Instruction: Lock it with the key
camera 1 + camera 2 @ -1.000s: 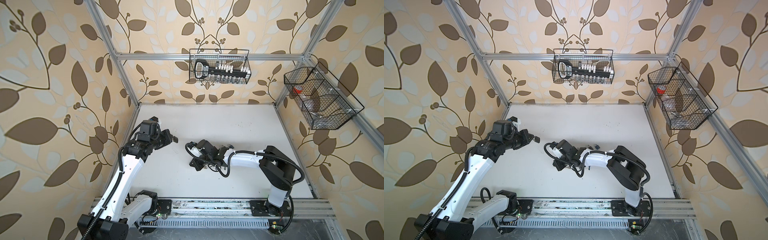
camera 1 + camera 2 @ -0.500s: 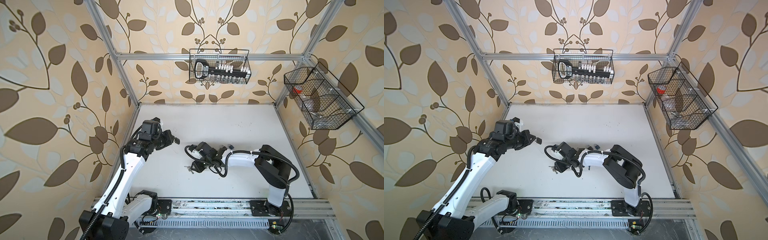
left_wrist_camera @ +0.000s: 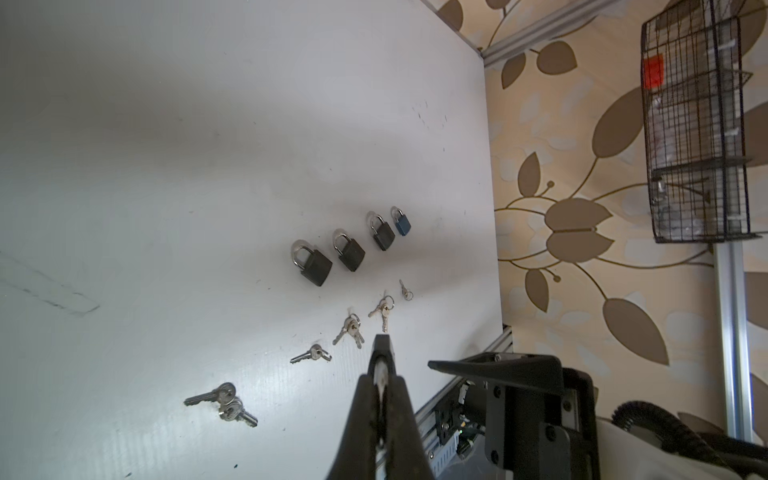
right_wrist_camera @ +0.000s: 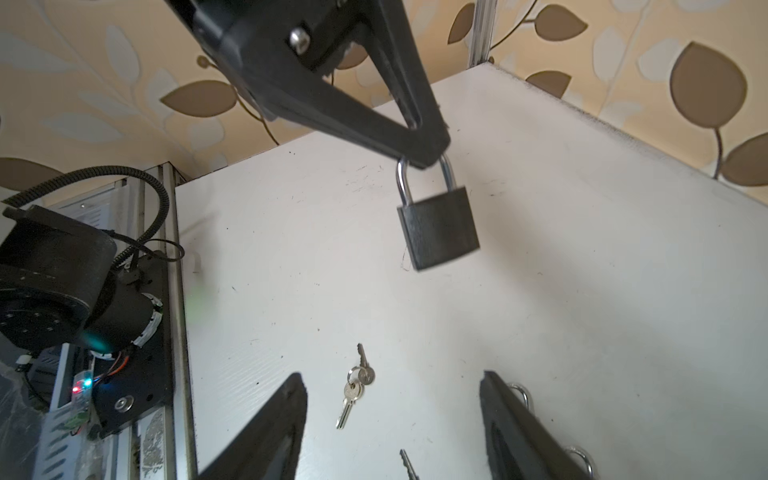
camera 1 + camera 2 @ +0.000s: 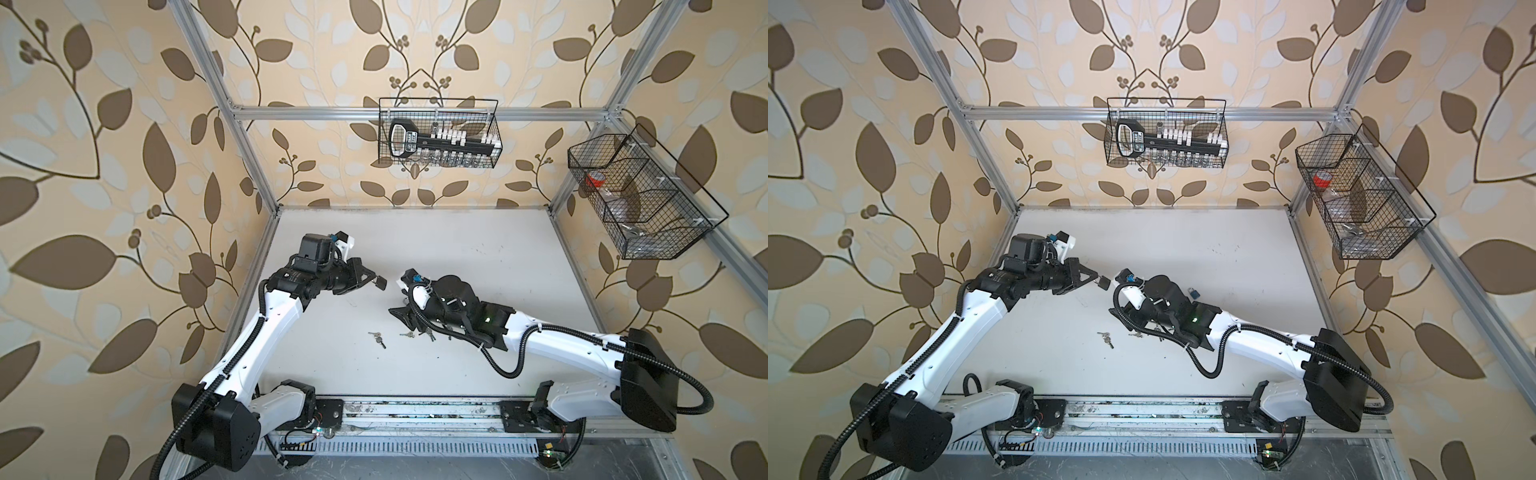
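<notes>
A black padlock (image 4: 437, 230) hangs in the air above a white table (image 4: 582, 249). Its silver shackle is pinched at the top between the closed tips of the left gripper (image 4: 424, 154), and the lock body dangles free, touching nothing. On the table beneath lie two silver keys (image 4: 355, 386) joined on a ring. From the right wrist camera they are seen between the two black fingers of the right gripper (image 4: 390, 376), whose jaws stand wide apart and hold nothing. In both top views the two grippers face each other near the middle of the table, with the hanging lock between them. The left wrist view shows a row of locks lying on the table, three dark padlocks (image 3: 311, 266) and a small blue padlock (image 3: 402, 224), with several bunches of keys (image 3: 351, 330) scattered just beside them
</notes>
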{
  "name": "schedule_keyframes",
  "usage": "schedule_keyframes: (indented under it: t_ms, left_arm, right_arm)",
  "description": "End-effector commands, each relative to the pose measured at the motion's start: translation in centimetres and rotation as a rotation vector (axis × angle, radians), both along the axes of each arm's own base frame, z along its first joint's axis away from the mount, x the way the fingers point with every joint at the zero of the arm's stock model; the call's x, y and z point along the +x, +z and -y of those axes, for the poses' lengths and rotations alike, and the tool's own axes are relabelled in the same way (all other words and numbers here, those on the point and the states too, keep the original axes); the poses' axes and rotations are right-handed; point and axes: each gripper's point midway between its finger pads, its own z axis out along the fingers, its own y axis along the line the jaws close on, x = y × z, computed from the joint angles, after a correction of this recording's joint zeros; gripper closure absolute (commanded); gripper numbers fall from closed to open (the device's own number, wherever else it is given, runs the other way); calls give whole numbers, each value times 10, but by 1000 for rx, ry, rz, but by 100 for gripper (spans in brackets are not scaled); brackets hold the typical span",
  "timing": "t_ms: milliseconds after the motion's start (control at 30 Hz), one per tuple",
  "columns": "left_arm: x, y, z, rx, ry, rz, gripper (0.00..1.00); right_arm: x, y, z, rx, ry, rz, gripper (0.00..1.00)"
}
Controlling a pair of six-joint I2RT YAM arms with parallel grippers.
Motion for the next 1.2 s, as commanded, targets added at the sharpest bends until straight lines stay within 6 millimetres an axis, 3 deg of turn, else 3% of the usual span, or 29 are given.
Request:
schedule_keyframes:
  t_ms: [0,300,700,967,1000,1067,1167]
  left_arm:
    - [-8,27,26,-54,-142,103,100]
    - [-20,32,40,-68,-229,127,100]
    - [-24,33,49,-79,-280,123,100]
    - [-18,33,44,-54,-238,134,100]
    - [-16,33,42,-41,-218,137,94]
    - [-6,31,27,17,-118,155,64]
    - [12,20,-27,161,169,143,39]
  right_arm:
    - [9,13,-2,-33,17,107,29]
    - [22,16,4,-56,49,104,30]
    - [17,16,-10,-41,149,52,58]
    - [25,11,-5,-33,73,15,78]
    - [27,7,-4,-31,54,-1,80]
    - [30,-2,-4,-25,23,-45,81]
    - [36,-25,-5,-41,-28,-117,82]
